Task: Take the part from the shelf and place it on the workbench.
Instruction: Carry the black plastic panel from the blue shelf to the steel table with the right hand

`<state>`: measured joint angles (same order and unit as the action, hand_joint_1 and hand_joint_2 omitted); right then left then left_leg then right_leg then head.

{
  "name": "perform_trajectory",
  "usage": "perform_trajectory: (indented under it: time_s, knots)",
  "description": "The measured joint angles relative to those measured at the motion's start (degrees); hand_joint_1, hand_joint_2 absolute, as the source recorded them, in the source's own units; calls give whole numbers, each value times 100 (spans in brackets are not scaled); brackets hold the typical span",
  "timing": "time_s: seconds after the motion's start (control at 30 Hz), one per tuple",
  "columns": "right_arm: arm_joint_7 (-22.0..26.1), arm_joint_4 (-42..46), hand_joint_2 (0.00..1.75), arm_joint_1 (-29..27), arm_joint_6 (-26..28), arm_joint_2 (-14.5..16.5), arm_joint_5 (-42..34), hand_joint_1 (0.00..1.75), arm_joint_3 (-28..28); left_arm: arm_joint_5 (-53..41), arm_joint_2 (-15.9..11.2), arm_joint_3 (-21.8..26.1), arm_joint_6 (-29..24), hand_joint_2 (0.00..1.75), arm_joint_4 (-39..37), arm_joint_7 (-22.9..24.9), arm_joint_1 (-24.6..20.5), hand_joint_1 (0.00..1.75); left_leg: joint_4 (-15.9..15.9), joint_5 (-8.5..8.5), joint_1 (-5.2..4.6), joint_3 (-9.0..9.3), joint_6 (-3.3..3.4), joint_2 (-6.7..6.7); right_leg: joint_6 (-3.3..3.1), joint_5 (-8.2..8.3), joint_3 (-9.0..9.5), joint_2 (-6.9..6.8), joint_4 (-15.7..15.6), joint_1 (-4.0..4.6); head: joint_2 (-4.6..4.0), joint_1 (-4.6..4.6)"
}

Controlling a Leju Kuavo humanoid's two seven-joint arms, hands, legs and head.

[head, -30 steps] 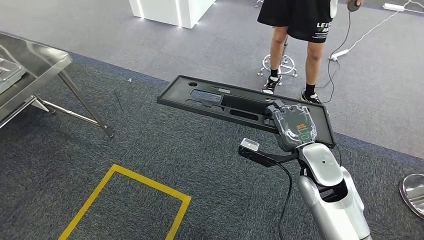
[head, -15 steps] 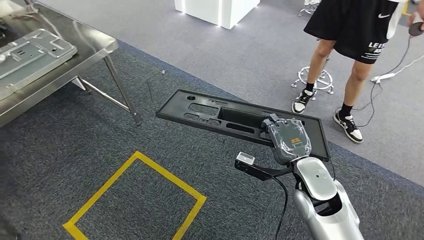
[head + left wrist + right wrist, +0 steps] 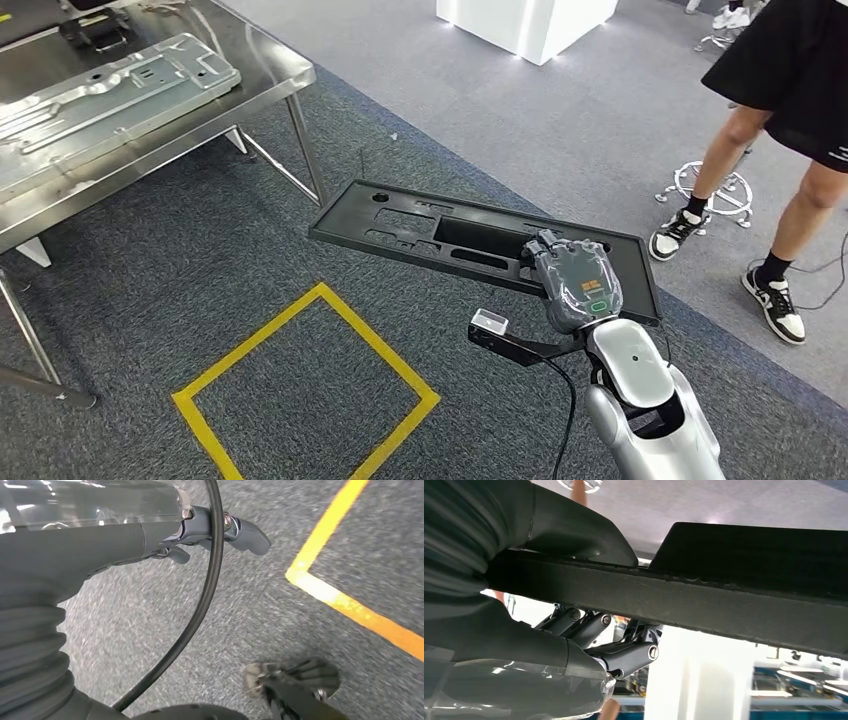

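At far left in the head view, a steel worktop stands on slanted legs over dark grey carpet, carrying a pressed silver metal panel that lies flat along its surface. Just below and right of the worktop's near leg, a yellow taped square marks the carpet. Right of centre, the task's thing, a long black plastic part with cut-out slots, is carried level in the air above the carpet, well apart from the worktop. The right hand grips the part at its right end, its back turned up toward the camera; the right wrist view shows the thumb on one face of the part's edge and the fingers curled against the other. The silver right arm rises from the lower edge of the picture, a small camera bracket jutting from its wrist. In the left wrist view the left hand hangs over the carpet beside a yellow line, holding nothing, its fingers loosely bent. At far right a person's legs, in black shorts and sneakers, stand on lighter grey floor near a wheeled stool base, with a white block behind.
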<state>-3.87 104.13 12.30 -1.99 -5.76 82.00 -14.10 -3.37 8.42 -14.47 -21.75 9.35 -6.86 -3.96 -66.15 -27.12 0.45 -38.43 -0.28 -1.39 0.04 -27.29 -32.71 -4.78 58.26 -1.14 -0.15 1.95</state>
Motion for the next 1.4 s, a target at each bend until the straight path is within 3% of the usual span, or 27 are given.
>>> perform_trajectory:
  time_s: [0.07, 0.1, 0.17, 0.2, 0.27, 0.33, 0.37, 0.4, 0.43, 0.47, 0.53, 0.6, 0.67, 0.7, 0.73, 0.83, 0.9, 0.93, 1.0, 1.03, 1.1, 1.13, 1.2, 1.23, 1.3, 1.33, 1.4]
  knots:
    - [-4, 1, 175, 18, 0, 10, 12, 175, -1, 1, -6, 1, 0, 175, 0, 0, -3, 0, 589, 172, -37, 300, 55, -177, 60, -40, 41, -126, 7, 22, 0, 0]
    - [-3, 2, 175, 28, 0, 15, 15, 175, -2, 4, -7, 2, 0, 175, 0, 0, -6, 0, 670, 161, -62, 331, 91, -197, 93, -52, 56, -181, 4, 36, 0, 0]
    - [2, 2, 175, 52, -4, 42, 25, 175, -4, 18, -8, 2, 2, 175, 0, 0, -5, 0, 684, 173, -79, 330, 168, -63, 162, -73, 85, -281, -9, 42, 0, 1]
    - [2, 1, 175, 71, -13, 58, 34, 175, -7, 27, -9, 2, 3, 175, 0, -1, 0, 0, 707, 184, -73, 345, 201, 5, 197, -108, 93, -237, 17, 29, 0, -1]
    - [-10, -2, 175, 131, -40, 85, 65, 175, -10, 39, -9, 2, 4, 175, 0, -1, -1, 0, 750, 207, -51, 380, 270, 122, 237, -324, -47, 56, 348, 4, 0, -1]
    - [-28, -16, 175, 192, -92, 106, 101, 175, -13, 41, -8, 2, 4, 175, 0, 6, -9, 0, 756, 207, -57, 376, 317, 238, 235, -676, -428, 361, 1104, -2, 0, -1]
    - [-37, -33, 175, 216, -122, 116, 114, 175, -14, 38, -7, 2, 4, 175, 0, 13, -16, 0, 754, 206, -66, 376, 332, 315, 231, -792, -628, 415, 1466, 0, 0, -1]
    - [-42, -55, 175, 241, -153, 125, 125, 175, -14, 37, -5, 2, 4, 175, 0, 21, -20, 0, 752, 204, -73, 381, 337, 403, 224, -791, -748, 434, 1651, 1, 0, -1]
    - [-43, -77, 175, 269, -175, 132, 130, 175, -15, 36, -5, 2, 4, 175, 0, 30, -20, 0, 749, 204, -78, 391, 339, 502, 209, -662, -758, 449, 1600, 2, 0, 0]
    - [-45, -92, 175, 300, -190, 138, 133, 175, -15, 36, -5, 2, 4, 175, 0, 36, -18, 0, 745, 202, -80, 404, 337, 602, 187, -439, -661, 492, 1327, 2, 0, -1]
    - [-47, -107, 175, 366, -202, 145, 134, 175, -15, 34, 3, 2, 4, 175, 0, 42, -15, 0, 732, 196, -79, 409, 322, 775, 127, -12, -339, 758, 528, -5, 0, -1]
    - [-51, -118, 175, 418, -203, 150, 134, 175, -16, 32, 14, 3, 5, 175, 0, 44, -16, 0, 719, 198, -57, 367, 273, 917, 91, 99, -154, 971, 77, -3, 0, 0]
    - [-51, -133, 175, 451, -205, 173, 134, 175, -27, 32, 19, 3, 4, 175, 0, 52, -4, 0, 731, 211, -29, 322, 196, 1066, 69, 70, -107, 902, -9, 7, 0, 0]
    - [-49, -140, 175, 469, -211, 188, 133, 175, -36, 33, 16, 3, 3, 175, 0, 66, 8, 0, 720, 200, -30, 312, 161, 1054, 49, 75, -77, 824, -44, 2, 0, 0]
    - [-47, -144, 175, 486, -220, 202, 131, 175, -43, 36, 15, 3, 1, 175, 0, 83, 14, 0, 649, 151, -44, 281, 130, 938, 21, 80, -38, 743, -84, -11, 0, 1]
    - [-45, -151, 175, 547, -292, 224, 110, 175, -49, 42, 9, 5, -10, 175, 0, 128, -5, 0, -198, -261, -46, -131, 49, 348, -51, 57, 61, 475, -150, -17, 0, 1]
    - [-42, -162, 175, 570, -343, 224, 97, 175, -58, 42, 2, 6, -13, 175, 0, 149, -20, 0, -761, -409, -3, -445, -4, 224, -50, 12, 97, 291, -140, -16, 0, 1]
    - [-40, -169, 175, 574, -363, 224, 91, 175, -68, 43, -2, 7, -13, 175, 0, 167, -18, 0, -775, -337, 17, -470, -28, 198, -37, -15, 118, 203, -132, -23, 0, 2]
    - [-36, -179, 175, 590, -408, 224, 68, 175, -86, 44, -9, 8, -2, 175, 0, 211, -5, 0, -188, 48, 47, -197, -64, 72, 12, -82, 180, 49, -109, -41, 0, 2]
    - [-33, -179, 175, 609, -432, 224, 50, 175, -90, 44, -13, 8, 10, 175, 0, 240, -1, 0, 181, 193, 26, -10, -73, -76, 48, -119, 207, -16, -96, -35, 0, 2]
    - [-28, -178, 175, 672, -479, 222, 12, 175, -92, 44, -16, 9, 47, 175, 0, 291, -10, 0, 618, 302, -16, 186, -11, -289, 118, -177, 241, -135, -75, 9, 0, 1]
    - [-25, -178, 175, 708, -500, 222, -3, 175, -92, 44, -15, 9, 62, 175, 0, 314, -14, 0, 640, 267, -41, 184, 35, -301, 145, -192, 253, -196, -78, 33, 0, 0]
    - [-13, -177, 175, 771, -532, 221, -23, 175, -93, 45, -11, 9, 77, 175, 0, 344, -11, 0, 660, 265, -30, 175, 128, -157, 198, -234, 298, -276, -88, 36, 0, 0]
    - [-8, -176, 175, 797, -543, 219, -33, 175, -94, 46, -9, 9, 79, 175, 0, 352, -13, 0, 673, 265, -25, 190, 167, -83, 223, -295, 299, -184, -34, 17, 0, 0]
    - [-4, -173, 175, 840, -564, 200, -62, 175, -95, 53, -7, 9, 82, 175, 0, 369, -28, 0, 698, 271, -11, 224, 239, 57, 245, -567, 107, 160, 415, -13, 0, -1]
    - [-4, -172, 175, 851, -580, 184, -80, 175, -95, 62, -4, 9, 85, 175, 0, 379, -35, 0, 698, 268, -18, 228, 262, 125, 235, -741, -95, 316, 801, -10, 0, -2]
    - [-1, -173, 175, 853, -620, 146, -111, 175, -95, 78, 2, 9, 93, 175, 0, 398, -34, 0, 696, 262, -42, 239, 291, 293, 209, -928, -524, 413, 1495, 7, 0, -2]
